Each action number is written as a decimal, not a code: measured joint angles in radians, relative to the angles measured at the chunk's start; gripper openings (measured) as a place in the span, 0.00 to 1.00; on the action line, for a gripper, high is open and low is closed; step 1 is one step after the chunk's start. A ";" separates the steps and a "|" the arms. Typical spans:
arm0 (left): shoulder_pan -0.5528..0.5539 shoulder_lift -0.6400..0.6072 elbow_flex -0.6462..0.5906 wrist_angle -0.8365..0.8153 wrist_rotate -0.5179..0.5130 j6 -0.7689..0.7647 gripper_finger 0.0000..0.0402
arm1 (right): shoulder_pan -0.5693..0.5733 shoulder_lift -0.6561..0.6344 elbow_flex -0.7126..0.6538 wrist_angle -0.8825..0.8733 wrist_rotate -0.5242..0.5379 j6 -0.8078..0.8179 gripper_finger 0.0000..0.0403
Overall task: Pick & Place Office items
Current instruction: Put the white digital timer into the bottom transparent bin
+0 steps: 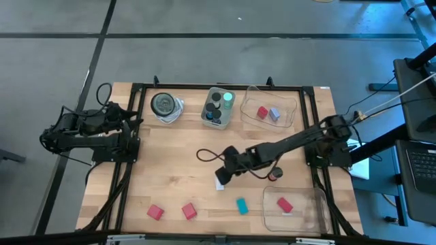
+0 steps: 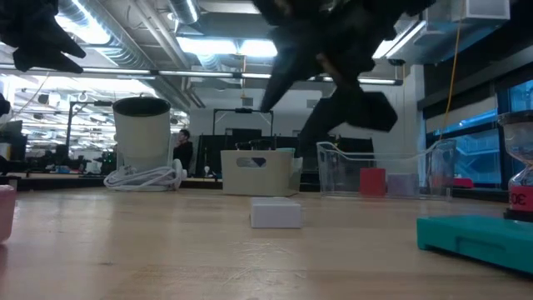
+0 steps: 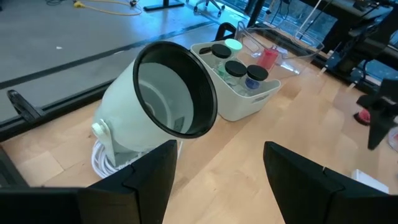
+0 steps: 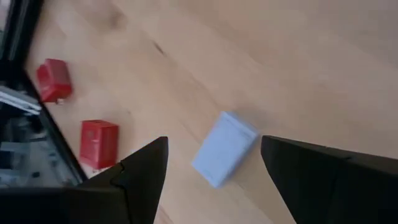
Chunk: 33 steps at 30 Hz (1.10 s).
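White block [image 4: 224, 147]: flat on table [image 1: 177, 163], untouched.
Right gripper [image 4: 211, 165]: above block, fingers apart, empty.
Left gripper [image 3: 217, 168]: by left edge, fingers apart, empty.

You see a white block [image 2: 276, 212] lying on the wooden table [image 2: 166, 250], with a dark arm [image 2: 333, 50] hanging above it. A teal block [image 2: 479, 237] lies nearer, and a red block [image 2: 372, 181] sits in a clear tray [image 2: 333, 171] behind.
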 joint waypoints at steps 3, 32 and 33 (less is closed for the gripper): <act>0.000 0.000 0.000 0.000 0.000 0.000 0.59 | -0.001 0.028 0.000 0.011 -0.030 0.048 0.65; 0.000 0.000 0.000 0.000 -0.002 0.001 0.59 | 0.083 0.128 0.209 -0.033 -0.088 -1.596 0.65; 0.000 0.000 0.000 0.000 -0.002 0.001 0.59 | 0.073 0.128 0.209 -0.055 -0.106 -1.609 0.65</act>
